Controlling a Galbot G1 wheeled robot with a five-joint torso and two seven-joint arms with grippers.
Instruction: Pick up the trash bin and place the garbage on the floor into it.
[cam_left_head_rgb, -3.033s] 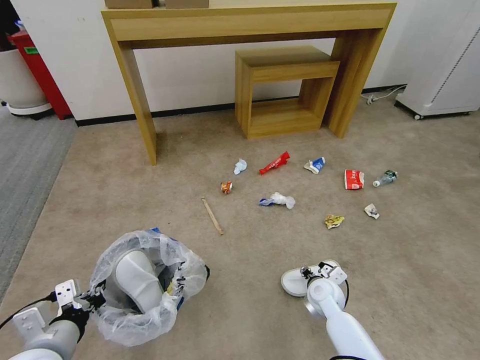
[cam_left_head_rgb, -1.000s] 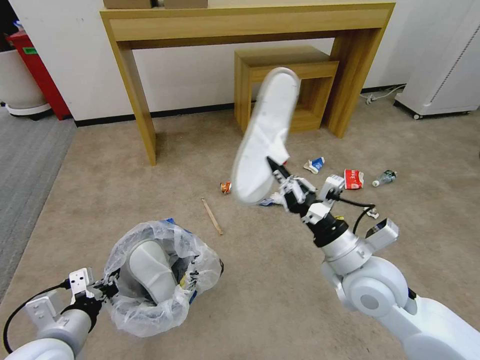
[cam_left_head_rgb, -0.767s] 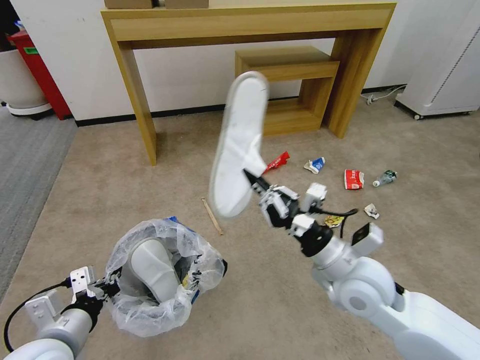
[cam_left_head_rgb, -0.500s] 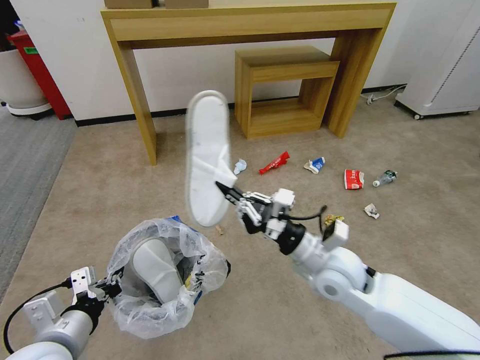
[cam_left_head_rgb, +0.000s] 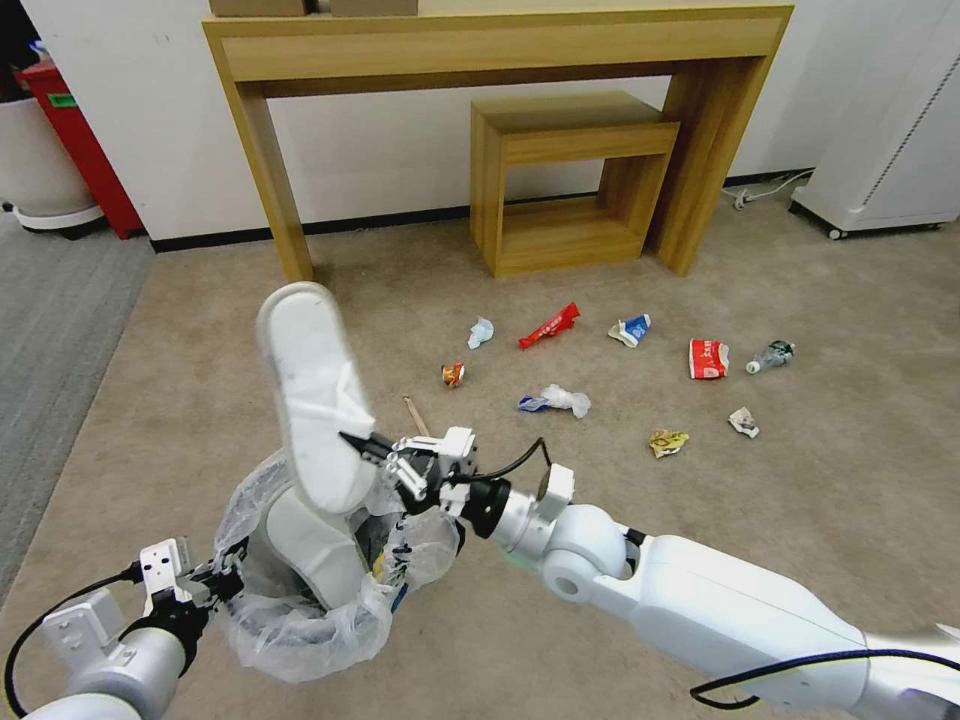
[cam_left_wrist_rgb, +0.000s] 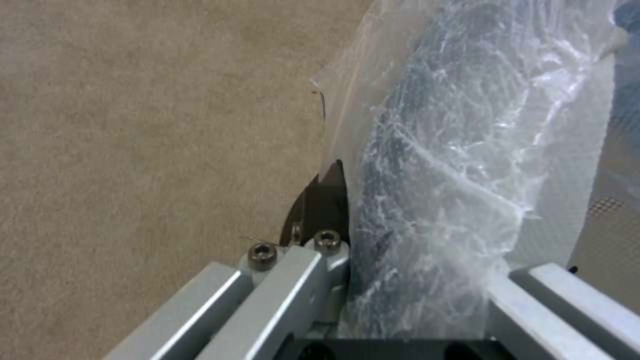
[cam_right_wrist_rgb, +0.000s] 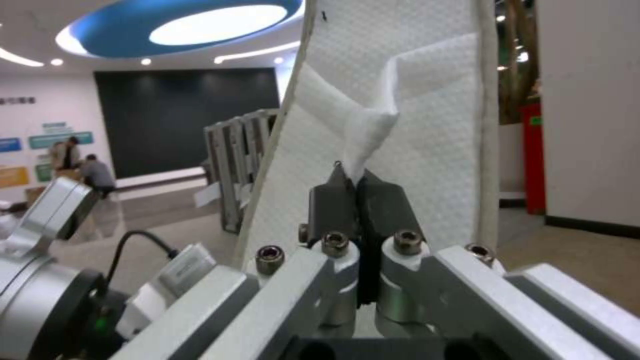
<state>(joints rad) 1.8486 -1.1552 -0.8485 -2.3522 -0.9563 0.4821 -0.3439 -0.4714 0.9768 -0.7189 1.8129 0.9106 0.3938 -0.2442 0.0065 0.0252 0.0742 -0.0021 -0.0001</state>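
I've got the right end effector (cam_left_head_rgb: 365, 444) clenched on the slipper (cam_left_head_rgb: 310, 395) strap – light, floppy, w/ toe swinging above it; left end effector (cam_left_head_rgb: 215, 582) grasping the trash bin (cam_left_head_rgb: 300, 620) rim.

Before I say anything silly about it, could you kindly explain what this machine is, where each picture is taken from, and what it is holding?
It is a wheeled robot with two arms. The wide picture comes from a camera on its head, looking down at the beige carpet; the other two come from cameras on its wrists. The left gripper clamps the rim of a trash bin lined with a clear plastic bag, with one white slipper already inside. The right gripper pinches the strap of a second white slipper and holds it upright above the bin. Litter lies on the carpet: a red wrapper, a small bottle, a wooden stick and crumpled scraps.
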